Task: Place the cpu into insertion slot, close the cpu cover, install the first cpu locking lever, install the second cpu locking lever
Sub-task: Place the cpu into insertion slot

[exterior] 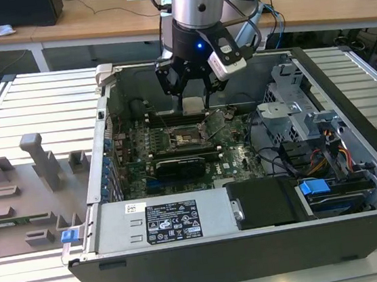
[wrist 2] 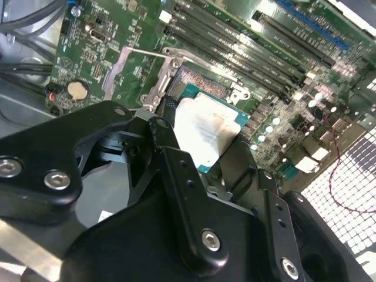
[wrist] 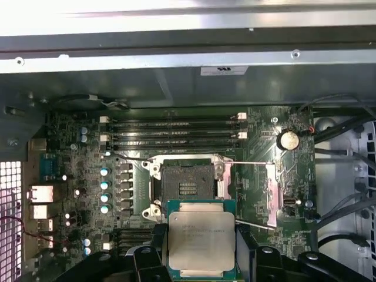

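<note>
Gripping flat square silver-topped cpu (wrist: 201, 241) by its edges, black gripper (exterior: 191, 92) hovers near dark-centred, metal-rimmed insertion slot (wrist: 188, 182); placement step, chip not yet seated.

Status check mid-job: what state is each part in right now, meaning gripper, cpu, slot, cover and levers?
gripper: shut on the cpu.
cpu: held above the board, not yet seated.
insertion slot: empty, uncovered.
cpu cover: open, swung up beside the slot.
locking levers: unlatched, swung clear of the slot.
</note>
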`<control>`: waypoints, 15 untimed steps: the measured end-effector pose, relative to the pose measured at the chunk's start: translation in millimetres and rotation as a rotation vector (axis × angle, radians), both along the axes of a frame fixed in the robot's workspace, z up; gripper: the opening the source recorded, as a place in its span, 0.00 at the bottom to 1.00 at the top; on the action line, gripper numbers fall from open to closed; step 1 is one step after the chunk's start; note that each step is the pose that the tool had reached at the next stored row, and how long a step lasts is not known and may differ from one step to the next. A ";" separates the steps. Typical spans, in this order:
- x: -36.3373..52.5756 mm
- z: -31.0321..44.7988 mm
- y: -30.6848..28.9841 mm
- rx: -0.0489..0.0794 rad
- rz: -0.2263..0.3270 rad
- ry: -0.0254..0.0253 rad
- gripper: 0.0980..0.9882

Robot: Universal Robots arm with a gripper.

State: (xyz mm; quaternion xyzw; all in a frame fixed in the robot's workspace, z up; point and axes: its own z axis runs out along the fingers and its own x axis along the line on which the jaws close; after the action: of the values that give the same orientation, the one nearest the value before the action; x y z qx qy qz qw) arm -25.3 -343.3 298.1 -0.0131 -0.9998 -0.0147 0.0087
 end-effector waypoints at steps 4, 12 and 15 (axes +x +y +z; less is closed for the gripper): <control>0.0 -2.3 5.2 -0.037 0.000 0.0000 0.50; 0.0 -17.7 16.6 -0.049 0.000 -0.0001 0.50; 0.0 -25.0 17.7 -0.049 0.000 0.0000 0.50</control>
State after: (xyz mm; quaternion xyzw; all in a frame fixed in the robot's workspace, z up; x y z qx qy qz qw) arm -25.2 -325.6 273.0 -0.0132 -0.9998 0.0098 0.0084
